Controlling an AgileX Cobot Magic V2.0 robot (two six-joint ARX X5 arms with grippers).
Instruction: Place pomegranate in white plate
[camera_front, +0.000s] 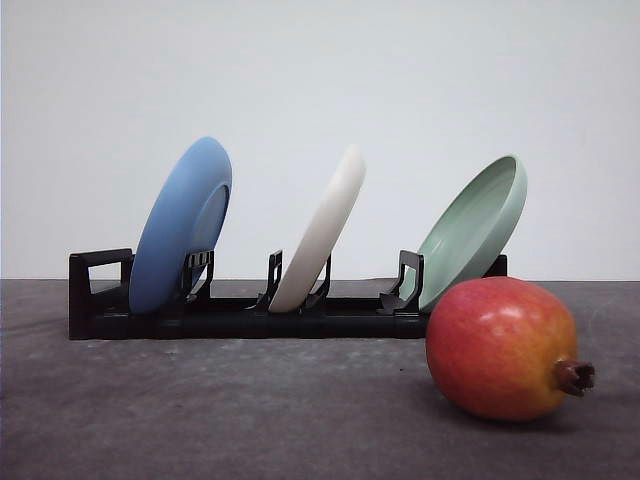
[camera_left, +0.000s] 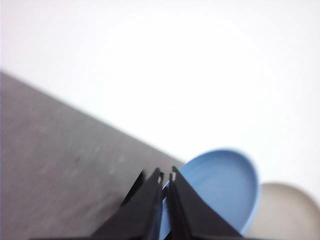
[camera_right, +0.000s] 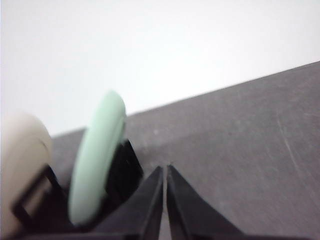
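- the black rack (camera_front: 240, 318) holds three tilted plates on edge: blue plate (camera_front: 180, 228), white plate (camera_front: 320, 232) in the middle slot, pale green plate (camera_front: 475, 228).
- the glossy red-orange pomegranate (camera_front: 500, 348) lies on the grey surface (camera_front: 200, 410) before the rack's green-plate end, overlapping that plate's lower edge.
- the left pincer (camera_left: 166, 175) and right pincer (camera_right: 165, 169) are both narrowed to a slit, empty; the wrist views are blurred.

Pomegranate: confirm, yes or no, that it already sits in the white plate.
No. In the front view the pomegranate lies on the table, while the white plate stands tilted in the rack.
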